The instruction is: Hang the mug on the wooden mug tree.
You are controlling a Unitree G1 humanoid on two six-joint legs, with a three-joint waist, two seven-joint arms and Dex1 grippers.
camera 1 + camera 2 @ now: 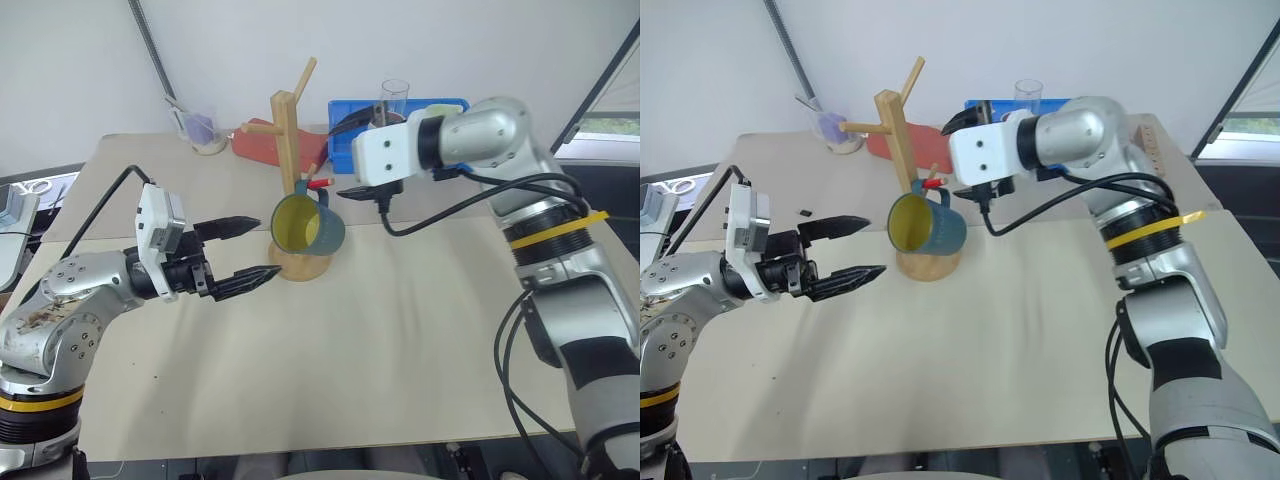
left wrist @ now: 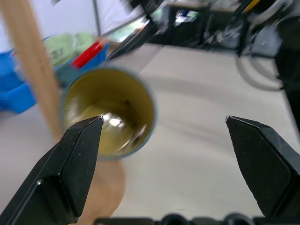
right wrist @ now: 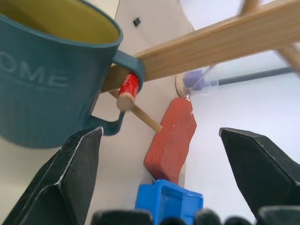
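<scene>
Now mug [image 1: 308,224] hangs on mug tree [image 1: 288,140] red-tipped peg; R gripper [image 1: 352,192] open.

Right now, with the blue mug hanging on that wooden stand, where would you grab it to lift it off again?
Probably by the mug's rim and wall on the side away from the wooden mug tree. Its handle is threaded over the red-tipped peg, so it isn't free to pinch. The yellow-green mouth faces the left gripper, so coming from that side looks easiest.

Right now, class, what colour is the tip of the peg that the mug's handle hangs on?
Red: the peg tip through the mug handle, clearest in the right wrist view.
</scene>
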